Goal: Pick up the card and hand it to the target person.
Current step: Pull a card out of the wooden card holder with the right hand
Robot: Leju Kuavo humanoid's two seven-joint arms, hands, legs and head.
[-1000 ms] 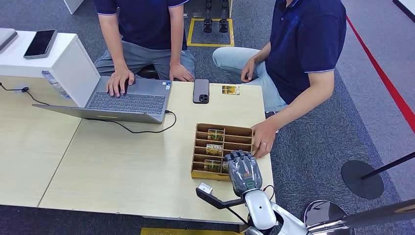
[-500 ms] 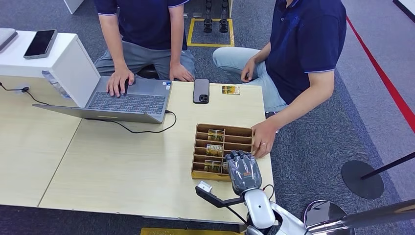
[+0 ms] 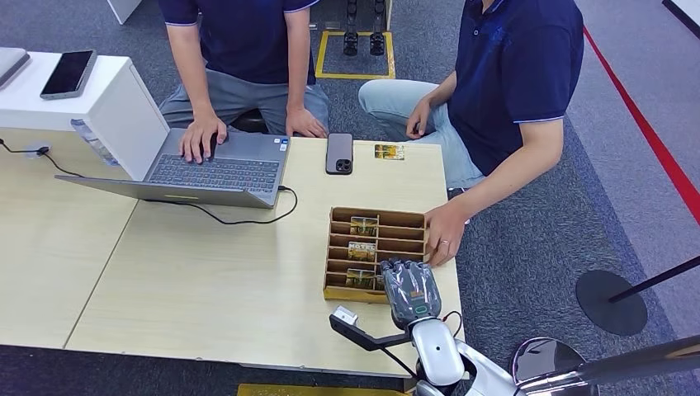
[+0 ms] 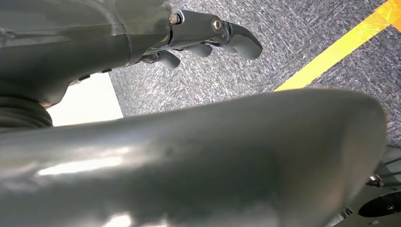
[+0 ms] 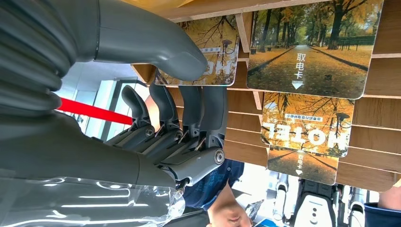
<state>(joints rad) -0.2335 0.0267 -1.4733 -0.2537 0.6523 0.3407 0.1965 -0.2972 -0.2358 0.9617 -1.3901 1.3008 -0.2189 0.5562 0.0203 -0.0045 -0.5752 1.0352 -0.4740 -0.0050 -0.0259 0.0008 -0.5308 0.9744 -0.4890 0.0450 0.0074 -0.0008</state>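
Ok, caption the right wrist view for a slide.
Right hand grasping in slotted wooden card box holding autumn-print hotel cards.

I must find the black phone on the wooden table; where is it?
In the head view, the black phone lies flat at the table's far edge, between the laptop and a lone card.

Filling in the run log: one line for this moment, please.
stage: grasping | right hand: over wooden card box, at near card, grasp unclear | left hand: hanging, empty | person's hand: on box edge

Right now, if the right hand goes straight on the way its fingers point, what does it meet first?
Probably the nearest card standing in the wooden organizer. The right hand hangs over its near end, fingers toward the slots, thumb already beside that card. Depth is unclear.
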